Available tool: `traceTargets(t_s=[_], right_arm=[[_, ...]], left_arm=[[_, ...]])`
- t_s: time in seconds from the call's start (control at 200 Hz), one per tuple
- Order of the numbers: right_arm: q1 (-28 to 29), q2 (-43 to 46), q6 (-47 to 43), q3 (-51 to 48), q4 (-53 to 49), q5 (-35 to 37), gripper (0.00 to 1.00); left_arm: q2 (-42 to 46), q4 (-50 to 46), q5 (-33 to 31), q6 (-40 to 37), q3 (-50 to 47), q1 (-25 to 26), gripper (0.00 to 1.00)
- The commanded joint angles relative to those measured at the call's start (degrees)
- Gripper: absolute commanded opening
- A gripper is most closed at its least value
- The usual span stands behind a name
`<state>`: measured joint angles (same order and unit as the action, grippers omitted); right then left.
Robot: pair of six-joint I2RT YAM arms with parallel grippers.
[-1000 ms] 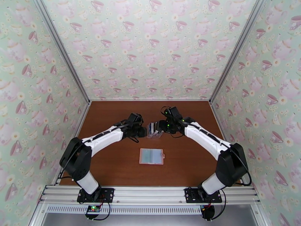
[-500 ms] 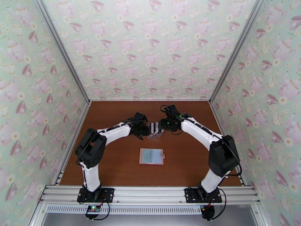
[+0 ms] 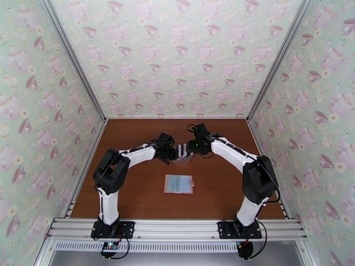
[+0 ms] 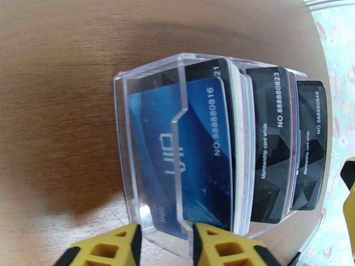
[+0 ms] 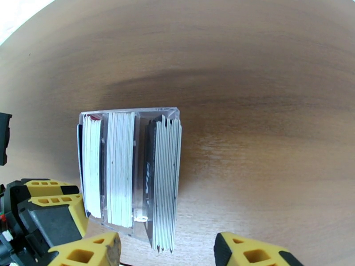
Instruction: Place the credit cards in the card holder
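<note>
The credit cards (image 4: pixel 195 151) stand upright in a clear slotted rack (image 3: pixel 183 152) at mid table: a blue one in front, black ones (image 4: pixel 270 142) behind, white edges (image 5: pixel 120 169) seen from the other side. My left gripper (image 3: pixel 171 152) is at the rack's left end, its yellow fingers (image 4: pixel 111 247) a narrow gap apart around the rack's clear front wall. My right gripper (image 3: pixel 191 148) is at the rack's right end, open wide, with the rack's near end between its fingers (image 5: pixel 248 253). The pink card holder (image 3: pixel 178 183) lies flat and open, nearer the arms.
The brown table (image 3: pixel 133 191) is boxed in by patterned walls on three sides. An aluminium rail (image 3: pixel 177 229) with both arm bases runs along the near edge. Free room lies to the left and right of the card holder.
Both arms have folded upward at the elbows and pressed in on the rack. The left gripper slid right to the rack and its jaws narrowed; the right gripper edged left.
</note>
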<state>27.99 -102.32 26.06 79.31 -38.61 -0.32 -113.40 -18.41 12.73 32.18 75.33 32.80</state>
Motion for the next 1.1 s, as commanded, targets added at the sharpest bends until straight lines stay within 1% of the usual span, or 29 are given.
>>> traceTargets(t_s=[0.0,0.155,0.366,0.651,1.092], right_arm=[[-0.14,-1.87,-2.07,2.29,-1.35,1.2,0.59],[0.68,-3.11,-3.58,3.47,-2.83,2.34,0.56],[2.47,-4.79,-4.94,5.74,-5.36,6.46,0.55],[3.8,-7.88,-5.6,7.43,-7.1,9.14,0.54],[4.0,-9.16,-6.24,8.42,-8.94,12.67,0.54]], left_arm=[[-1.24,0.29,0.63,0.59,0.04,-0.41,0.3],[-1.12,0.61,0.47,0.88,-0.59,-0.45,0.3],[-0.95,0.83,0.8,1.13,-0.79,-0.44,0.29],[-0.77,0.92,0.8,1.21,-1.06,-0.39,0.29],[-1.27,1.19,1.17,1.17,-1.05,-0.51,0.29]])
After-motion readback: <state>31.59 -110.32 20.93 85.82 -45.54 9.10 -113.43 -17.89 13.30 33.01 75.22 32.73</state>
